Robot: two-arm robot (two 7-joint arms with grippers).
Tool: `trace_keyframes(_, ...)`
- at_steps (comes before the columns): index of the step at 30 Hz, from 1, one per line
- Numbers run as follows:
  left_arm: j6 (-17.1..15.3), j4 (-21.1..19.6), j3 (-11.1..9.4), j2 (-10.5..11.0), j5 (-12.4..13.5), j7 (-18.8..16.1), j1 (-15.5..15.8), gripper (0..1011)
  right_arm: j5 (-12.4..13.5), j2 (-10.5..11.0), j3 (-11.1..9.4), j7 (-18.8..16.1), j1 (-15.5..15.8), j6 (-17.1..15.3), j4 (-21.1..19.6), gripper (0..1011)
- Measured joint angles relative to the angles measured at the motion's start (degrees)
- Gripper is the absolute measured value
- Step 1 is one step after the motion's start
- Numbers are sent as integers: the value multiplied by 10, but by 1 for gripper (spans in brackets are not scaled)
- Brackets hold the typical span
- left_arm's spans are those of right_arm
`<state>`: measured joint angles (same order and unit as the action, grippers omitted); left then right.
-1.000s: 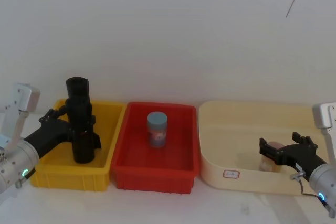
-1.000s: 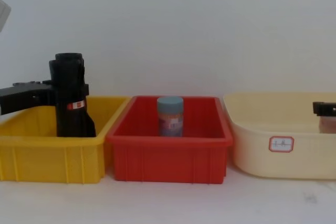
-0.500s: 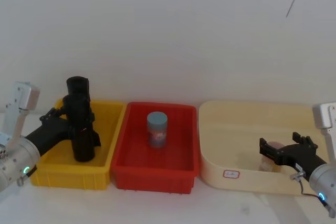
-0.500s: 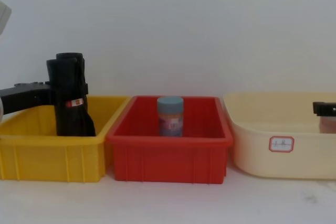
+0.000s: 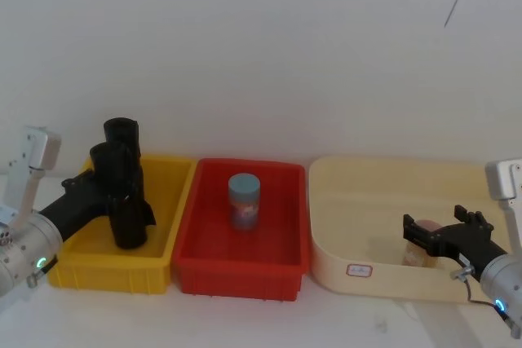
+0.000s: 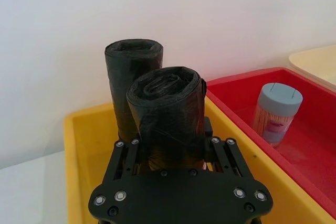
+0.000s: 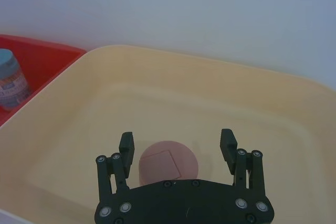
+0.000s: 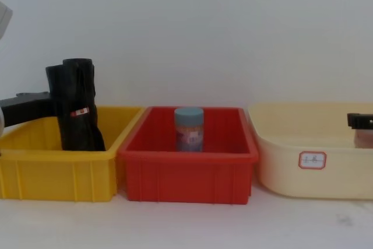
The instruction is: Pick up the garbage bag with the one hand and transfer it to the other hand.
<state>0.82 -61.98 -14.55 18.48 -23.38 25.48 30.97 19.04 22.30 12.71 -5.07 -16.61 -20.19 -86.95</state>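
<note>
The grasp is being made: the left hand (image 6: pixel 171 141) is closing on the garbage bag (image 8: pixel 73 126), a thick black plastic roll with a red-and-white band, its base low inside the yellow plastic bin (image 5: pixel 81 270). Lifting and the handover remain. The right hand (image 7: pixel 176 139) hangs spread over the cream plastic tub (image 5: pixel 457 170). Since a second ago the bag has tipped leftward, away from the slimmer plain black roll (image 5: pixel 121 129).
</note>
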Motion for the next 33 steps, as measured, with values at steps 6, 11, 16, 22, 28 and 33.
trace_keyframes(6, 0, 2, 0, 0, 0, 0, 1, 517, 0, 0, 0, 0, 0, 0, 0, 1000)
trace_keyframes(11, 1, 3, 0, -1, -1, 1, 1, 488, 0, 0, 0, 0, 0, 0, 0, 1000)
trace_keyframes(16, 1, 3, 0, -1, -1, 1, 2, 460, 0, 0, 0, 0, 0, 0, 0, 1000)
trace_keyframes(22, 1, 4, 0, -1, -1, 1, 2, 437, 0, 0, 0, 0, 0, 0, 0, 999)
trace_keyframes(28, 1, 4, 0, -1, -1, 1, 2, 426, 0, 0, 0, 0, 0, 0, 0, 1000)
trace_keyframes(33, 1, 4, 0, -1, -1, 1, 2, 426, 0, 0, 0, 0, 0, 0, 0, 1000)
